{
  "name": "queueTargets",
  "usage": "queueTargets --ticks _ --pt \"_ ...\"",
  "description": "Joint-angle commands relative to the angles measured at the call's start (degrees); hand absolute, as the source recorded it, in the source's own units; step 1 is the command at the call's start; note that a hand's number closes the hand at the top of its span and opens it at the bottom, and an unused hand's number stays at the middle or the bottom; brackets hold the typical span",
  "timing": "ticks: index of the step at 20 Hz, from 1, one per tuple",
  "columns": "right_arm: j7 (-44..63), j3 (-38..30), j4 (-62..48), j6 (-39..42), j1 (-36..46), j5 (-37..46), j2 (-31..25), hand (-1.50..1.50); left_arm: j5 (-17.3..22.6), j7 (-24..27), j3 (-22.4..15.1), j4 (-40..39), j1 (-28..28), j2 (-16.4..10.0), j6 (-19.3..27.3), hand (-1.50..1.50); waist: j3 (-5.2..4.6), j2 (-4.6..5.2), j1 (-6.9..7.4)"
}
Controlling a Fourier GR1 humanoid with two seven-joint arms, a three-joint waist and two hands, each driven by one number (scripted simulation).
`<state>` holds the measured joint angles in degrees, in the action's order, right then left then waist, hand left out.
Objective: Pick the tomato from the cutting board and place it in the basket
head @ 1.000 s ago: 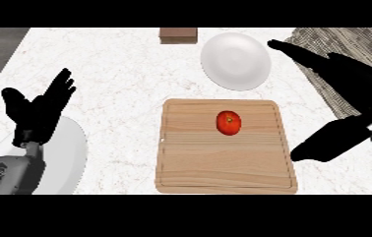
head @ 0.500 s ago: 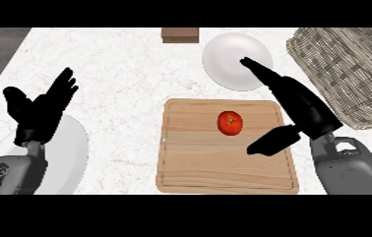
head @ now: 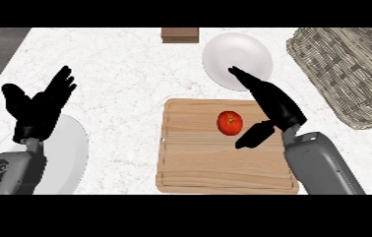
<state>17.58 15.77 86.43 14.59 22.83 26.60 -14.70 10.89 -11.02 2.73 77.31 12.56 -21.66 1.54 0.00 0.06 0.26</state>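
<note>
My right hand (head: 277, 109): open, fingers straight, pointing up and leftward in the head view, thumb (head: 251, 136) spread apart below them. My right forearm (head: 321, 166): grey, entering from the lower edge, leaning inward. My left hand (head: 38, 111): open, fingers up, resting near the left edge. My left forearm (head: 17, 170): grey, lower left corner, partly shown.

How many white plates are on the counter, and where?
2. The far plate lies beyond the cutting board, its edge under the right hand. The near plate is at the left edge, beside the left hand.
</note>
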Motion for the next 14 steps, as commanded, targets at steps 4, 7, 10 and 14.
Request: queueTargets --ticks 4,7,10,14 --pt "-1.9 -0.5 -4.2 2.5 -0.7 4.2 1.0 -1.50 0.6 -1.3 3.2 3.0 -2.8 -1.0 -3.1 0.00 0.00 -0.08 0.05" --pt "-2.0 -0.6 -3.9 3.0 -1.2 6.7 3.4 -1.50 -3.3 1.7 1.7 0.4 -2.2 3.0 -1.7 0.00 -0.01 -0.07 -0.20" --pt "-4.8 -3.4 -4.7 4.4 0.0 6.0 2.8 -1.50 -3.4 -3.3 1.4 7.3 -4.0 3.9 -0.3 0.00 0.00 -0.10 -0.04" --pt "-10.3 -4.1 -6.3 4.6 -3.3 6.2 2.7 -1.50 -5.3 -0.3 1.7 3.3 -2.7 4.8 -1.5 0.00 0.00 -0.05 -0.20"
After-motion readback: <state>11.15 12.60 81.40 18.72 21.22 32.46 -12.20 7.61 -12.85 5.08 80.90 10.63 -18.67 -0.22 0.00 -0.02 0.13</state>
